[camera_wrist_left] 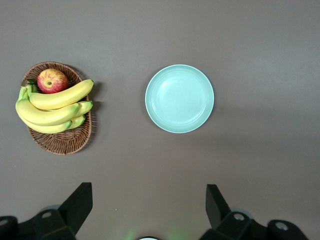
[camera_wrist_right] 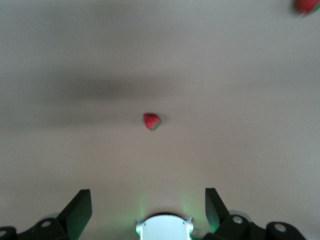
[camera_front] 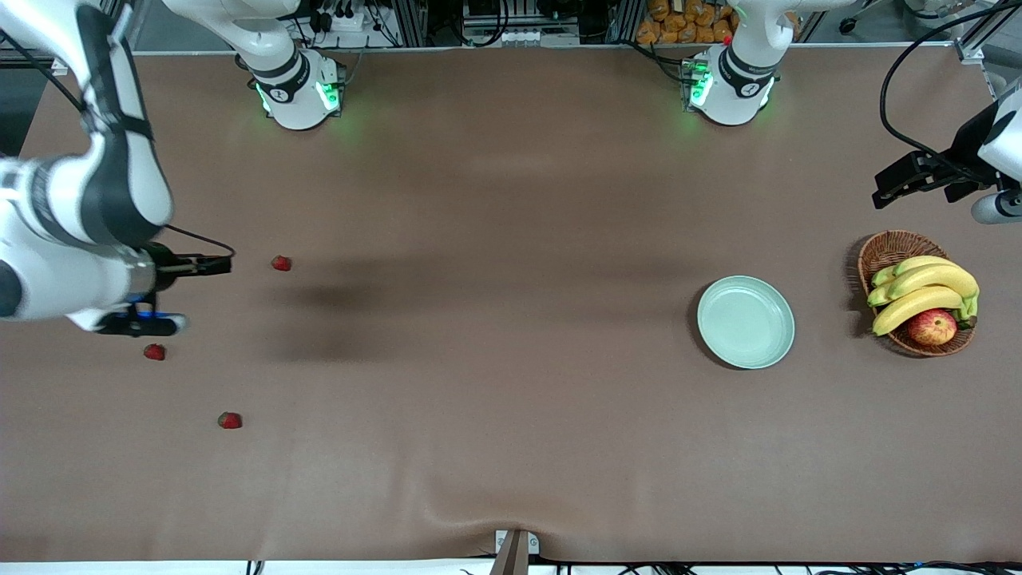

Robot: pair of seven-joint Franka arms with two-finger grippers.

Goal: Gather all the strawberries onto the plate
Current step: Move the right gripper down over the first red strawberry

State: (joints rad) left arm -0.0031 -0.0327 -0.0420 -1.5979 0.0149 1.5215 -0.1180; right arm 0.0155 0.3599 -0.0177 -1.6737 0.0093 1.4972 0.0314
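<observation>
All three strawberries lie on the bare surface [camera_front: 511,447] toward the right arm's end, well apart from the plate [camera_front: 746,322], which is empty and sits beside the wicker basket [camera_front: 885,249] of bananas [camera_front: 926,289] and an apple [camera_front: 932,327].

Taking the plate as the mark: the first strawberry [camera_front: 281,263] lies farther from the front camera than it, the second strawberry [camera_front: 154,351] a little nearer, and the third strawberry [camera_front: 230,420] nearest of all.

The right hand [camera_wrist_right: 148,212] hangs over the surface by the first two berries, fingers spread and holding nothing. The left hand [camera_wrist_left: 149,210] waits up high, looking down on the plate, also spread and empty.

The first pick looks not yet begun. Next, I judge, the right hand must centre over one berry, drop, and close gently, since so small a fruit could roll or bruise.
</observation>
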